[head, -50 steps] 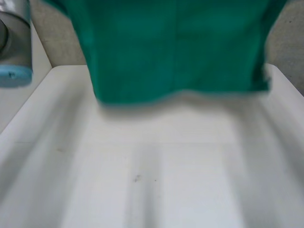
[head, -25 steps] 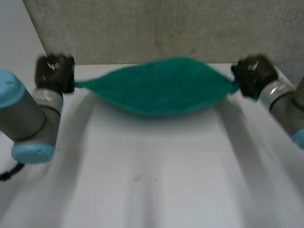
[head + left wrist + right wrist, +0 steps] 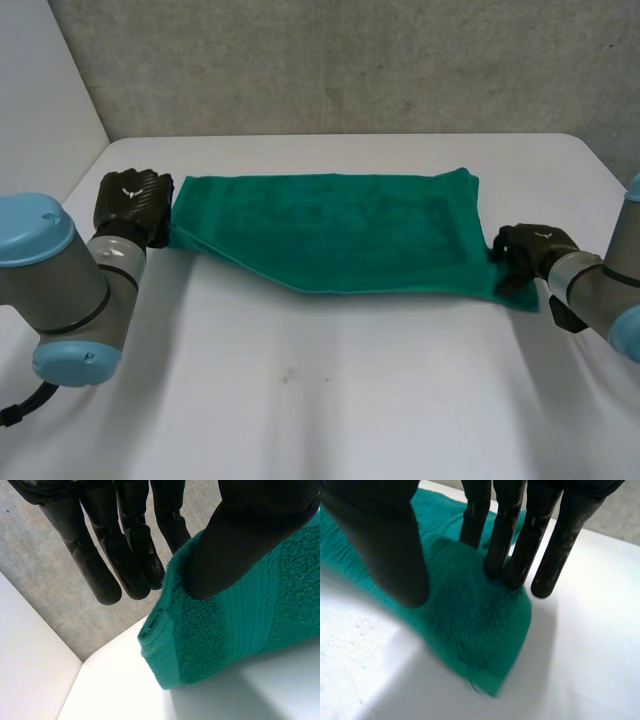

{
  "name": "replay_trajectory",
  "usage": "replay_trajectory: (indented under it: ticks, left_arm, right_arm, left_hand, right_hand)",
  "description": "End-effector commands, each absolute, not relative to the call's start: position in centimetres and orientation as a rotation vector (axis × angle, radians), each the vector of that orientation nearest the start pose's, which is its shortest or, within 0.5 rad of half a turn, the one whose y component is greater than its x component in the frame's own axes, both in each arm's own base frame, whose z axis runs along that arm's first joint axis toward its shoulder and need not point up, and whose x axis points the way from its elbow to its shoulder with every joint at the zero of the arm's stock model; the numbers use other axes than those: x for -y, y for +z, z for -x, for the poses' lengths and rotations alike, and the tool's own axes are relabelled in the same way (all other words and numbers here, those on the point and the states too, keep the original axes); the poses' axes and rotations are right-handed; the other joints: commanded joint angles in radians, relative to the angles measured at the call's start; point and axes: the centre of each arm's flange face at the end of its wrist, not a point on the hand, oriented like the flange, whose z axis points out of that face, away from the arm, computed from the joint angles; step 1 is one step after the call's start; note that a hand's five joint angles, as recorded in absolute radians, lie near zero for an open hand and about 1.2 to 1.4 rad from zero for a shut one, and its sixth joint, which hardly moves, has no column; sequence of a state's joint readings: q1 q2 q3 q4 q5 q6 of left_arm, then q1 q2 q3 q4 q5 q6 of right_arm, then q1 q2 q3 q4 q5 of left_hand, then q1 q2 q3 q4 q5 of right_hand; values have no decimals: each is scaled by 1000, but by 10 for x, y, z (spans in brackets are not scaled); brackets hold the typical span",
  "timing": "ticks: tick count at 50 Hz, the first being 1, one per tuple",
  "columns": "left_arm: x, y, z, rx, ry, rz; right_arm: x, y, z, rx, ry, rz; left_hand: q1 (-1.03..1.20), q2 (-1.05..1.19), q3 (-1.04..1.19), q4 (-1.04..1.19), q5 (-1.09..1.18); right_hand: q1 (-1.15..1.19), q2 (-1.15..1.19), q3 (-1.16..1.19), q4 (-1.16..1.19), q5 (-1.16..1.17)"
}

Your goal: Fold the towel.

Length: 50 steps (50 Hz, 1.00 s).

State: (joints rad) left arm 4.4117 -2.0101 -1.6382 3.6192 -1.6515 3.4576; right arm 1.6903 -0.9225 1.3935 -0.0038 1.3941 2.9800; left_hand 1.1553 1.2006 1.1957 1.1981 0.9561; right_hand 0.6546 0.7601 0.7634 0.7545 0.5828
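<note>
The towel (image 3: 340,235) lies partly on the far part of the table (image 3: 320,400), with the left hand (image 3: 135,203) holding up its left end and the right hand (image 3: 525,252) half open at its near right corner, so the next move is probably to lift one end over the other.

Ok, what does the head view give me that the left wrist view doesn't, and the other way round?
Head view: the whole green towel spread over the white table, with the right hand at its near right corner. Left wrist view: up close, the left hand holding a corner, thumb on top, fingers straight behind its edge. Both: the towel, the left hand, the table.
</note>
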Motion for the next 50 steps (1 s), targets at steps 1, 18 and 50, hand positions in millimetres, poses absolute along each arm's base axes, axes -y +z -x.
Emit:
replay_trajectory:
  ticks: [1,18,50]
  left_arm:
    - [324,178,224,-2139,-2110,-577]
    - [262,194,181,-2242,-1727,-762]
    - [365,219,243,-1867,-2097,-855]
  right_arm:
    - [363,130,-179,-2545,-1553,470]
    - [280,174,-157,-2682,-1313,1466]
    - [375,223,-207,-2519,-1974,1327]
  left_hand:
    - [241,196,201,198,266]
    - [241,196,201,198,266]
    - [241,196,201,198,266]
  right_hand:
    - [742,636,633,642,639]
    - [742,636,633,642,639]
    - [742,636,633,642,639]
